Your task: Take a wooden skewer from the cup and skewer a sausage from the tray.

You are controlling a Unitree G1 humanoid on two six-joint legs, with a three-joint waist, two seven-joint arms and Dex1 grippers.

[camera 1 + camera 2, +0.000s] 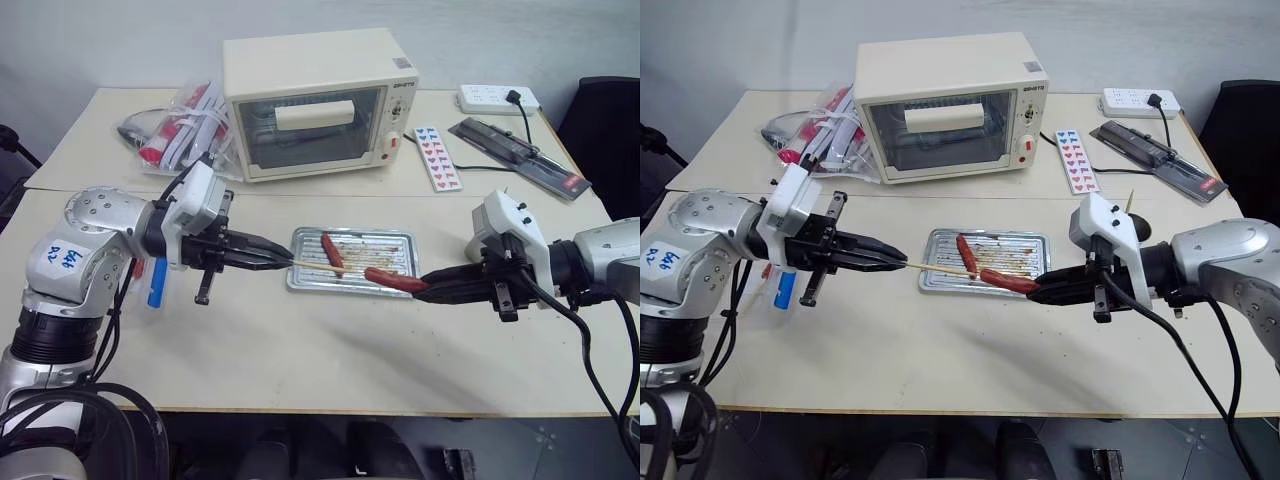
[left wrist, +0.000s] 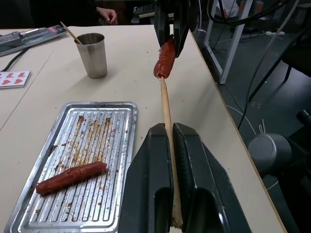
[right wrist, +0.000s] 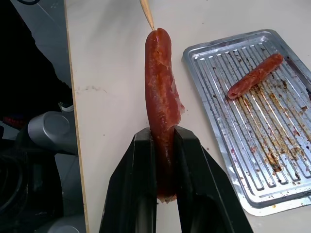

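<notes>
sausage (image 3: 162, 111) tail end hidden between right gripper (image 3: 165, 145) fingers

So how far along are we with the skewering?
Done: the left gripper is shut on the wooden skewer, and the right gripper has lifted one sausage off the tray. In hand: the skewer's tip meets the sausage's end. Left: pushing it through.

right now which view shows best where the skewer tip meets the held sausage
The right wrist view: the wooden skewer tip touches the end of the sausage held in the right fingers. The left wrist view shows it farther off; the eye views show it small.
</notes>
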